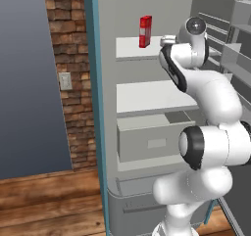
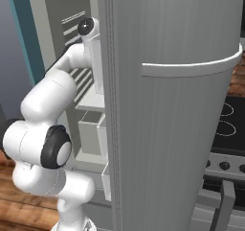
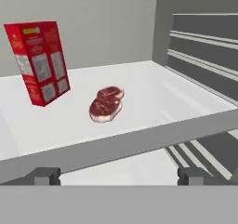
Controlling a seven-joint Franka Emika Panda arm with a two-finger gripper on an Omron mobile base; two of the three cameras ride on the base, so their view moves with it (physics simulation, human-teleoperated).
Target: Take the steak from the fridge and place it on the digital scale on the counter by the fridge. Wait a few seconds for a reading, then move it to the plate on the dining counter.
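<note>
Fridge (image 1: 147,147) open, steak (image 3: 106,104) flat on upper shelf (image 3: 139,86) beside carton (image 3: 39,62); fingers (image 3: 191,175) released wide, lined up short of it, likely for reaching in.

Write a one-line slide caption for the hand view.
Open gripper faces a white fridge shelf where the steak lies flat beside an upright red carton.
</note>
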